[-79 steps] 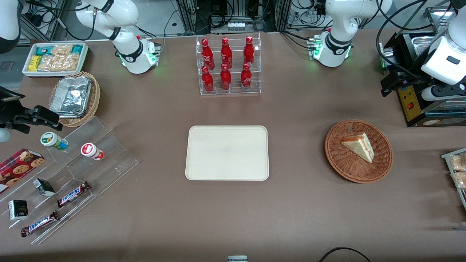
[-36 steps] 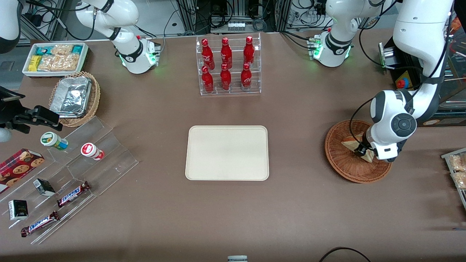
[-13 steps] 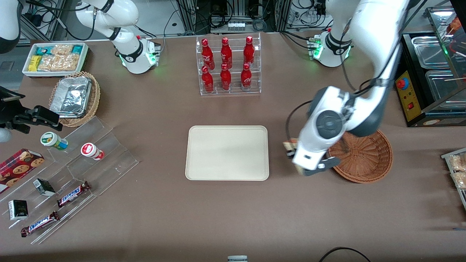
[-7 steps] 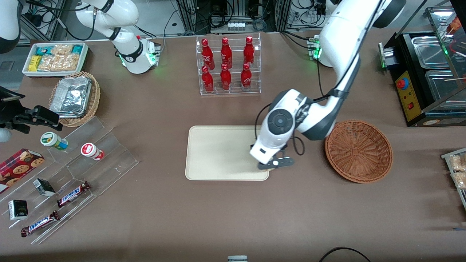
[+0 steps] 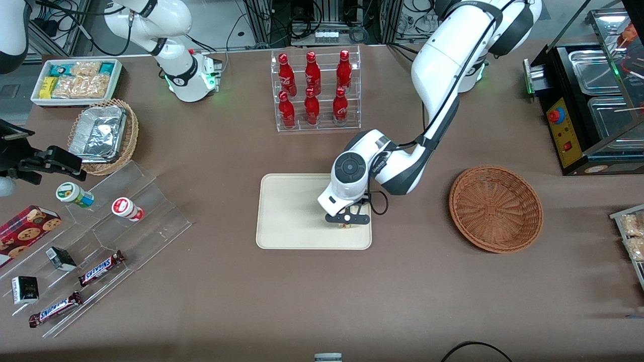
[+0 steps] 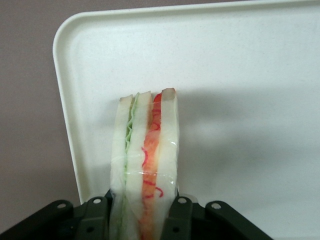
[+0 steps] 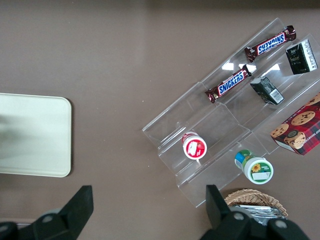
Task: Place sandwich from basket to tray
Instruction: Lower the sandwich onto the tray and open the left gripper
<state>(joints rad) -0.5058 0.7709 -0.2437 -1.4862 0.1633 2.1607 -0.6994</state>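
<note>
1. Front view: the gripper point(image 5: 346, 221) hangs over the tray point(image 5: 287, 211), in the part nearest the basket point(image 5: 495, 208) and close to the rim nearer the camera. Bare tray surface stretches from it toward the parked arm's end.
2. Front view: the basket, a round woven wicker bowl, lies well apart from the tray toward the working arm's end, with bare brown table between them.
3. Front view: the wrist covers nearly all of the sandwich point(image 5: 345, 225); only a small sliver shows under the fingers.
4. Left wrist view: the gripper point(image 6: 143, 212) is clamped on the sandwich point(image 6: 145, 160), one black finger point(image 6: 177, 212) pressed to each bread face.
5. Left wrist view: the wedge stands on edge above the tray point(image 6: 240, 65), near a rounded corner; whether it touches the tray I cannot tell.
6. Left wrist view: pale bread slices, green and red-orange filling, glossy clear wrap; the tray is smooth, cream and faintly speckled.
7. Right wrist view: two corners of the tray point(image 7: 35, 135) show, its far end cut off.
</note>
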